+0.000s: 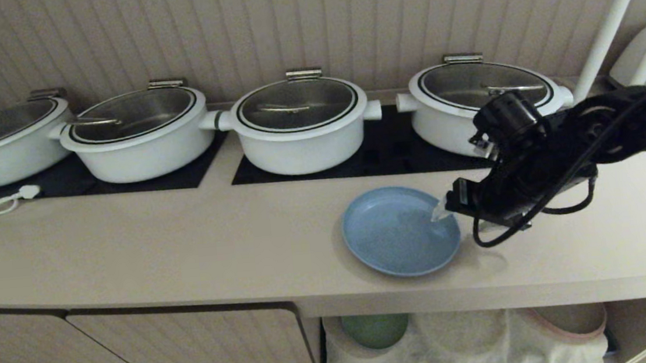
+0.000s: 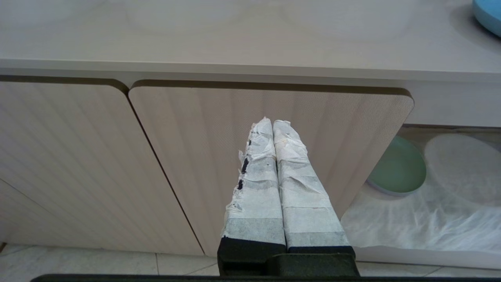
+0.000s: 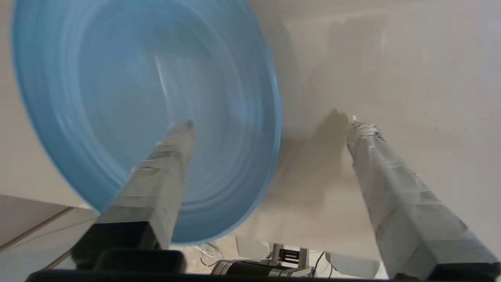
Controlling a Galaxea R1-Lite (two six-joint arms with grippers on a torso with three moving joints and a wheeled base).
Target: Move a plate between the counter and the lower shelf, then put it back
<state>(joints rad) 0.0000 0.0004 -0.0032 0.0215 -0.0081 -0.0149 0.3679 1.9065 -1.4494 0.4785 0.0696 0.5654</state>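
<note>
- Blue plate (image 1: 400,231) lies flat on the bench (image 1: 130,245), near the front edge, in front of the two right-hand white pots (image 1: 300,122); one taped finger (image 3: 156,180) of your right tool (image 1: 448,211) reaches over its rim while the other stands outside it, jaws spread wide and holding nothing
- Pull the tool away low or tilted and that inner finger can catch the raised rim, dragging the plate toward the edge, where it could tip off above the lower shelf (image 1: 466,344)
- Matte and light, the plate will likely slide rather than resist, so a sideways exit is the riskier one
- Watch the black cable (image 1: 514,229) looped under the wrist: it hangs close to the plate and could snag it
- Your left tool (image 2: 274,129) sits parked before the ribbed cabinet door (image 2: 195,137), fingers pressed together, clear of all this
</note>
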